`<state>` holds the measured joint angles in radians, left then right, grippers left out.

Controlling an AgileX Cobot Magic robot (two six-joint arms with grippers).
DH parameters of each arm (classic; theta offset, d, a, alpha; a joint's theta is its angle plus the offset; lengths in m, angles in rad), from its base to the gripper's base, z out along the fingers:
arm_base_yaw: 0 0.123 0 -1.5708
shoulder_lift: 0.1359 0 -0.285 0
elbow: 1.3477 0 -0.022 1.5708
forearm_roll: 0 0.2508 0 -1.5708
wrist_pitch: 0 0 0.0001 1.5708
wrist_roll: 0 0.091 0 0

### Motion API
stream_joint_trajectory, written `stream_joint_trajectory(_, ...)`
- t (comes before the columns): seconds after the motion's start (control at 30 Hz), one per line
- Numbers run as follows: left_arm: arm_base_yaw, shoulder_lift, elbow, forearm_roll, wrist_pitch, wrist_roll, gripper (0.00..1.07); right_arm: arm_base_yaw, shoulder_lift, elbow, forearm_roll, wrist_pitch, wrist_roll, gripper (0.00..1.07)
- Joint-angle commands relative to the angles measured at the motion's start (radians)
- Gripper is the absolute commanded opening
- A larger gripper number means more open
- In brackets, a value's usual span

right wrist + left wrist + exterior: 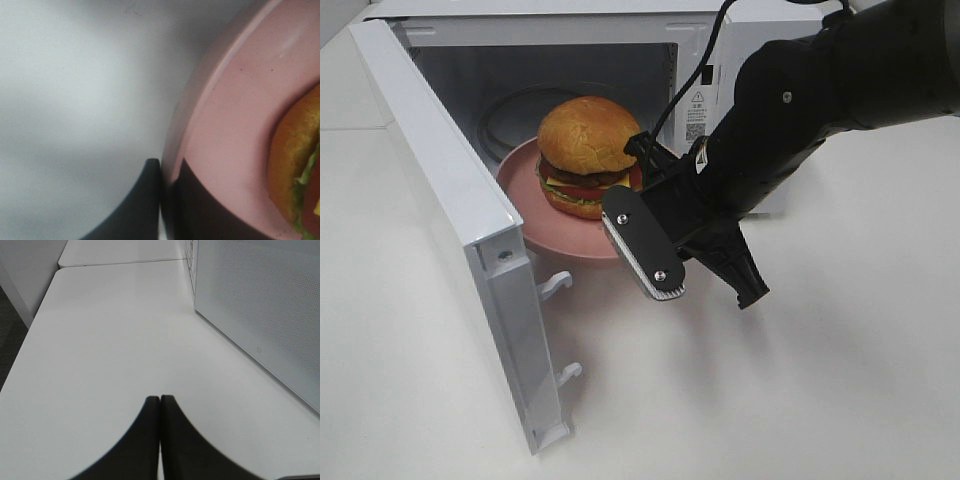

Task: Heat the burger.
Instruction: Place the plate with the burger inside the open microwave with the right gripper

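The burger (585, 150) sits on a round pink plate (535, 215) at the mouth of the open microwave (620, 25), with the plate's front edge sticking out over the table. My right gripper (642, 160) reaches in from the right and is shut on the plate's rim beside the burger. In the right wrist view its fingertips (161, 167) pinch the plate (235, 115) edge, with the burger (295, 160) close by. My left gripper (160, 399) is shut and holds nothing, low over the white table.
The microwave door (460, 200) swings out to the front left, its latch hooks facing the opening. Its mesh panel (260, 305) stands close to my left gripper. White table (800, 400) spreads in front and to the right.
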<state>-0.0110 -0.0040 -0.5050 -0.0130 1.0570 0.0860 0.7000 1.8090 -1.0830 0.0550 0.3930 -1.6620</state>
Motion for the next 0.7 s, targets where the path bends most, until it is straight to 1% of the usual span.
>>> stream_joint_trajectory(0.03,-0.003,-0.02,0.002,-0.003,-0.015,-0.002,0.0,-0.003,0.01,-0.056,0.018,-0.017,-0.026,0.0)
stream_joint_trajectory(0.07,-0.003,-0.02,0.002,-0.003,-0.015,-0.002,0.0,-0.003,0.026,-0.082,0.023,0.004,-0.026,0.0)
stream_joint_trajectory(0.17,-0.003,-0.02,0.002,-0.003,-0.015,-0.002,0.0,-0.003,0.035,-0.096,0.023,0.016,-0.026,0.0)
stream_joint_trajectory(0.27,-0.003,-0.02,0.002,-0.003,-0.015,-0.002,0.0,-0.008,0.07,-0.149,0.026,0.034,-0.026,0.0)
stream_joint_trajectory(0.3,-0.003,-0.02,0.002,-0.003,-0.015,-0.002,0.0,-0.016,0.09,-0.176,0.026,0.049,-0.026,0.0)
stream_joint_trajectory(0.37,-0.003,-0.02,0.002,-0.003,-0.015,-0.002,0.0,-0.019,0.098,-0.187,0.026,0.054,-0.026,0.0)
stream_joint_trajectory(0.4,-0.003,-0.02,0.002,-0.003,-0.015,-0.002,0.0,-0.028,0.116,-0.217,0.027,0.068,-0.025,0.0)
stream_joint_trajectory(0.43,-0.003,-0.02,0.002,-0.003,-0.015,-0.002,0.0,-0.028,0.116,-0.217,0.027,0.068,-0.025,0.0)
stream_joint_trajectory(0.47,-0.003,-0.02,0.002,-0.003,-0.015,-0.002,0.0,-0.038,0.137,-0.247,0.028,0.089,-0.023,0.0)
stream_joint_trajectory(0.53,-0.003,-0.02,0.002,-0.003,-0.015,-0.002,0.0,-0.043,0.148,-0.263,0.032,0.098,-0.02,0.0)
stream_joint_trajectory(0.57,-0.003,-0.02,0.002,-0.003,-0.015,-0.002,0.0,-0.055,0.166,-0.293,0.039,0.112,-0.018,0.0)
stream_joint_trajectory(0.67,-0.003,-0.02,0.002,-0.003,-0.015,-0.002,0.0,-0.061,0.176,-0.308,0.047,0.118,-0.018,0.0)
stream_joint_trajectory(0.7,-0.003,-0.02,0.002,-0.003,-0.015,-0.002,0.0,-0.061,0.195,-0.339,0.049,0.138,-0.018,0.0)
